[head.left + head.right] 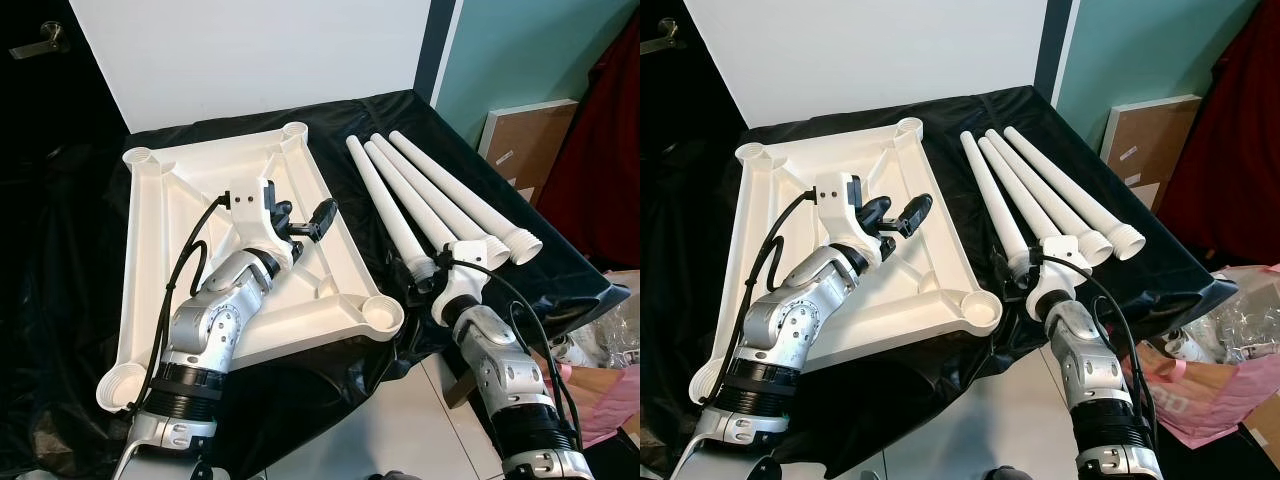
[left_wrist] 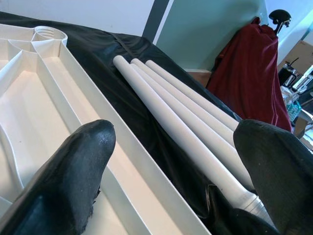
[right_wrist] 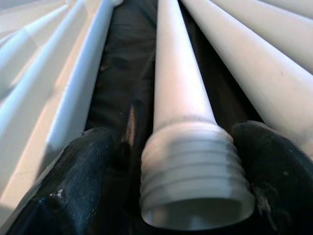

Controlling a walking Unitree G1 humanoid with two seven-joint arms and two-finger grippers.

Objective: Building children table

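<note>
Four legs waiting, one about to be picked

Four white table legs lie side by side on the black-draped desk [image 1: 560, 262], threaded ends toward me, and that is why I reach for them from this side. Nearest me, my right end effector [image 3: 195, 161] sits at the threaded end of the leftmost leg [image 3: 178, 98], its fingers apart, one on each side of the threads and not yet pressing, as far as I can judge. I take the thread end because that part must go into a socket, and holding near it should let me steer it. The other three legs [image 1: 455, 195] lie just beside it, touching or nearly so; closing carelessly could roll them.

Further in, my left end effector [image 1: 300, 218] hovers over the upturned white tabletop [image 1: 180, 175], fingers apart and holding nothing. The top lies underside up so its four corner sockets face me; the near right socket [image 1: 382, 312] is closest to the legs, a likely first target.
</note>
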